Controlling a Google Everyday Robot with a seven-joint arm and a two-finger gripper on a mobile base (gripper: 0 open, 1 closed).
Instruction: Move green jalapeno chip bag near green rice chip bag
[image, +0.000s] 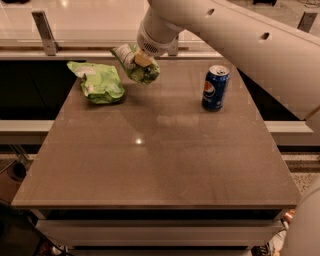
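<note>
The green jalapeno chip bag (134, 63), darker olive-green with a white panel at its upper left end, hangs in my gripper (143, 61) above the far part of the table. The gripper is opening, and the fingers are mostly buried in the crumpled bag. The green rice chip bag (98, 83), bright light green with a small white patch, lies flat on the table's far left. The held bag is just to the right of it, a small gap apart, and raised off the surface.
A blue Pepsi can (215, 88) stands upright at the far right of the brown table (160, 160). A glass rail with metal posts (44, 33) runs behind the table's far edge. My white arm (240, 45) reaches in from the upper right.
</note>
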